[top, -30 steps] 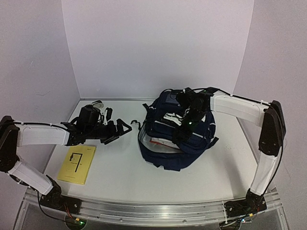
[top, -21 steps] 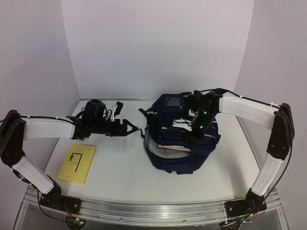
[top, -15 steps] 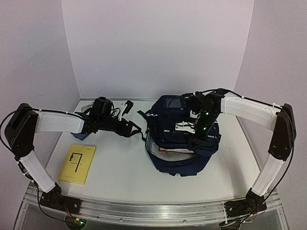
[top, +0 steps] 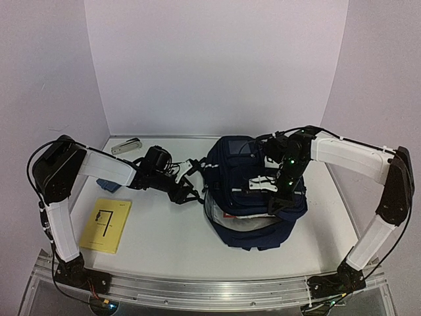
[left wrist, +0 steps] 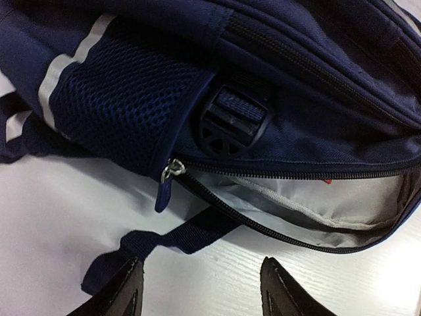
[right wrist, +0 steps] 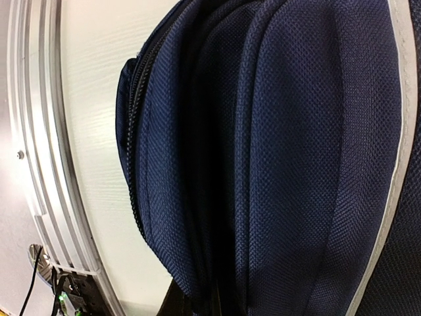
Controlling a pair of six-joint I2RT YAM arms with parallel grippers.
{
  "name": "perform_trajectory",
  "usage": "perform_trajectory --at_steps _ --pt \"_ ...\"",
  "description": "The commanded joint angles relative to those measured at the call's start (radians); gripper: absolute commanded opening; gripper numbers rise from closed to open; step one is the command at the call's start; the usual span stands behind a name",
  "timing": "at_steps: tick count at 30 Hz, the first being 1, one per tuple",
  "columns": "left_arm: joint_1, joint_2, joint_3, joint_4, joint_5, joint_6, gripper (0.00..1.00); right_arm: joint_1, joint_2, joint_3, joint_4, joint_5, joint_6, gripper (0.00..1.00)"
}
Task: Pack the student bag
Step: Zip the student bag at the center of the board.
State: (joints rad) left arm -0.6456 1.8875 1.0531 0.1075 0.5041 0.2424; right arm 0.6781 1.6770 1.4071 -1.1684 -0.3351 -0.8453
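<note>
Okay, your student bag [top: 253,227] sits on the white table [top: 164,247], a little to the right of the middle. One long zip on it is open, and you can see the pale lining [left wrist: 316,204] inside. Your left gripper [left wrist: 200,289] is low by the bag's left side, pointing at that open zip. Its two fingers are apart, with nothing between them but bare table. Just in front of them lie a dark strap [left wrist: 174,240] and a small zip pull [left wrist: 164,183], and a black buckle [left wrist: 230,122] sits beside the mesh pocket [left wrist: 125,105]. Your right gripper [top: 279,197] is on top of the bag, closed tight. You cannot tell from the wrist view if it pinches any cloth, as blue fabric fills most of that view. A yellow booklet [top: 105,225] lies flat near your left arm, well apart from the bag.
</note>
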Motion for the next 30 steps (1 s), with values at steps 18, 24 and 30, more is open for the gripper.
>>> perform_trajectory --at_steps 18,24,30 --pt "-0.044 0.176 0.154 0.114 -0.019 0.137 0.38 -0.002 -0.081 -0.074 -0.097 -0.017 0.019 0.00" --pt "-0.052 0.208 0.181 0.113 0.008 0.141 0.29 -0.002 -0.080 -0.077 -0.085 -0.031 0.035 0.00" --pt "-0.066 0.178 0.181 0.082 -0.003 0.124 0.12 -0.002 -0.070 -0.079 -0.063 -0.034 0.060 0.00"
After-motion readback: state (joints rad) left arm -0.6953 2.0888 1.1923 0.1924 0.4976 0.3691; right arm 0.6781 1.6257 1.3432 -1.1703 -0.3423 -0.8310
